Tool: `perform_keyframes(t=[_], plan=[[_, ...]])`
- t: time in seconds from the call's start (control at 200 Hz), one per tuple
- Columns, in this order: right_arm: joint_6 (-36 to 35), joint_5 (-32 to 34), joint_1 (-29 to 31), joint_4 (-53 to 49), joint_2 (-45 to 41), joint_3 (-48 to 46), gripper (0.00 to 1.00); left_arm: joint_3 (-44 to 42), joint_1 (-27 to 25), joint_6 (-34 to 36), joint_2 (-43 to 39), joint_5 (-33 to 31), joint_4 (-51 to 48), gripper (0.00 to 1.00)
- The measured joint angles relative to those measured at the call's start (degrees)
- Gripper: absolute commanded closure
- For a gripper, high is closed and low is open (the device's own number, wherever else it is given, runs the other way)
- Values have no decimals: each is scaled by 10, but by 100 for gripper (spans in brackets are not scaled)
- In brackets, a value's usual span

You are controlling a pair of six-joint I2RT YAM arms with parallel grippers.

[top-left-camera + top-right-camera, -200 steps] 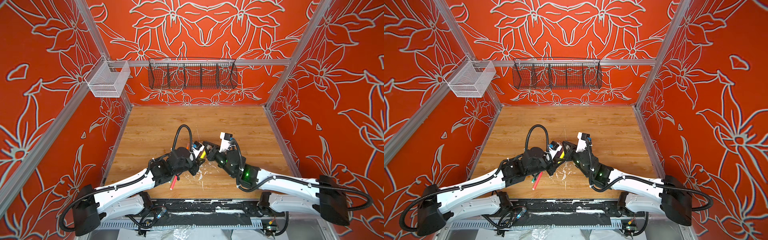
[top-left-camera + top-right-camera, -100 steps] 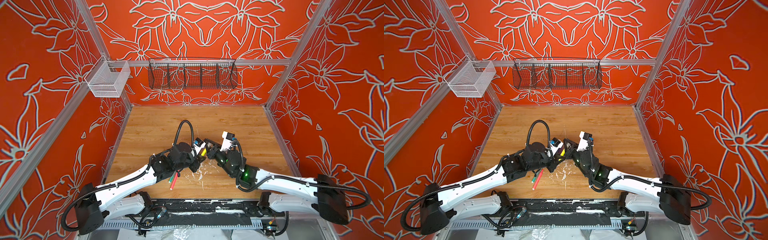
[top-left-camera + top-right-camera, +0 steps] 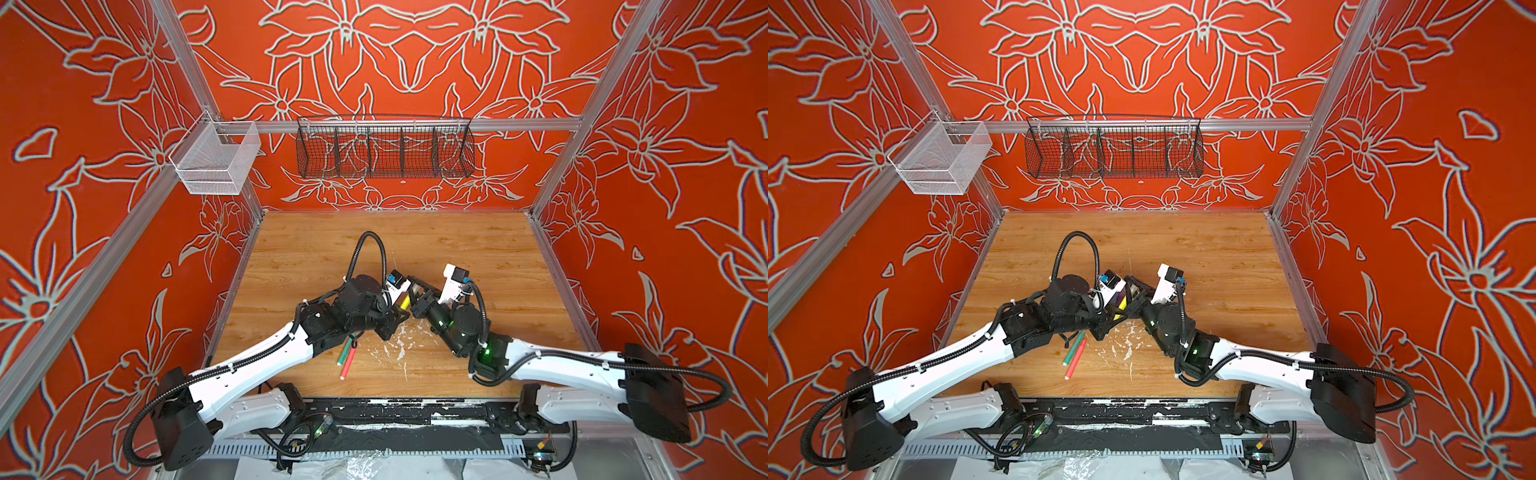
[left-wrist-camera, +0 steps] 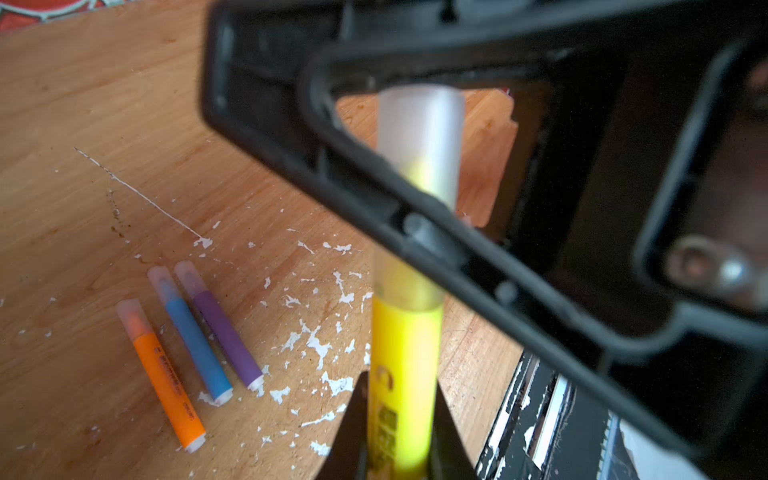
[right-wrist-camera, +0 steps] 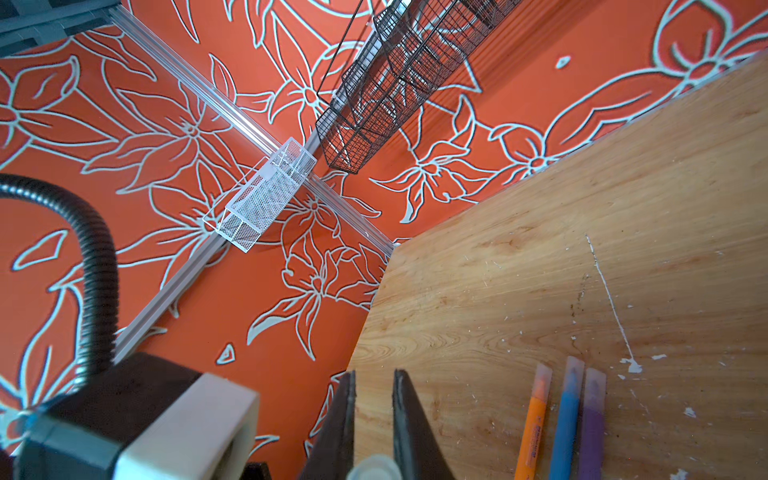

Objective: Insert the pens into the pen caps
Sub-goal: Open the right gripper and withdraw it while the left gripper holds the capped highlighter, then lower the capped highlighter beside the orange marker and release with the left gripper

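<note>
The left jaws clamped the yellow pen [image 4: 405, 353]; the right jaws pinched the clear cap [image 4: 419, 137], sleeved over its tip above the tabletop [image 4: 83, 124]. It seemed best to push straight along the shared axis, without bending, until seated.

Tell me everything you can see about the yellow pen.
The yellow pen is a slim plastic-looking marker with dark print on its barrel. The left pincer is shut on the barrel, holding it above the table. A frosted clear cap covers its tip; the right pincer grips that cap. Its rear end is hidden.
</note>
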Motion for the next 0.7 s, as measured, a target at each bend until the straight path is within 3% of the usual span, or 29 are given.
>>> perform_keyframes(t=[0.06, 0.235, 0.365, 0.465, 0.59, 0.701], plan=[[1, 2, 1, 1, 2, 0, 100, -1, 6, -1, -1, 16, -2, 100], [-17, 3, 19, -70, -30, 22, 72, -45, 12, -3, -38, 60, 41, 100], [-42, -52, 41, -177, -61, 25, 46, -87, 62, -41, -80, -5, 157, 100], [-58, -69, 7, -252, -86, 26, 26, -133, 68, -62, -118, -22, 195, 100], [-83, -71, -42, -328, -141, 26, 8, -183, 68, -86, -130, -27, 196, 100], [-102, -47, -66, -381, -207, 26, 3, -204, 68, -104, -120, -50, 171, 100]])
